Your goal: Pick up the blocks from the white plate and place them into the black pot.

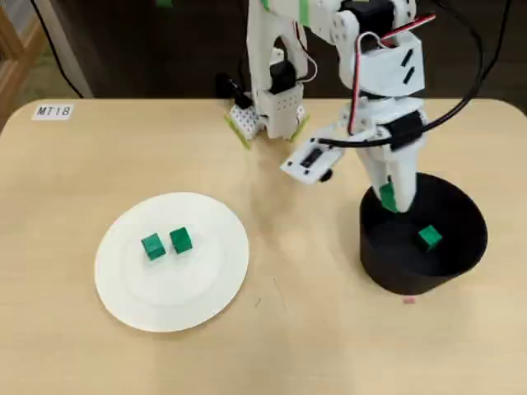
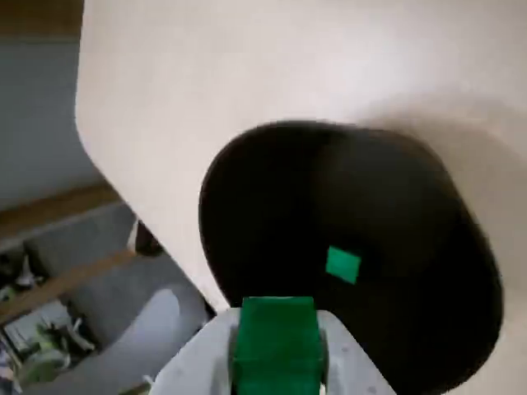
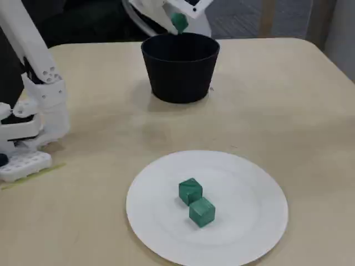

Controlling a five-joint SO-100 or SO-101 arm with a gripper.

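Pale wood covered the table (image 1: 99, 346), which filled most of the overhead view, with a dark floor strip along the top edge and a small label (image 1: 54, 111) reading "MT18" near the upper left corner. On the lower left of that view sat the white plate (image 1: 132, 296), and two green blocks lay near its middle, one (image 1: 152, 247) just beside the other (image 1: 180, 240), close but seemingly not touching. In the fixed view the same plate (image 3: 249, 221) took up the lower centre, the two blocks set one behind the other.

At the right of the overhead view stood the black pot (image 1: 461, 247), well apart from the plate. A third green block (image 1: 428, 238) lay on its floor; the wrist view showed it (image 2: 342, 265) as a small bright square against the dark inside of the pot (image 2: 412, 214).

The white arm reached from its base at the top centre of the overhead view down to the pot's left rim. Its gripper (image 1: 387, 197) was clenched on a fourth green block (image 1: 386, 196), held above the pot's opening. In the wrist view that block (image 2: 276, 341) sat between the two white fingers (image 2: 346, 362) at the bottom edge. In the fixed view it (image 3: 178, 21) hung just above the pot's far rim at the top of the frame.
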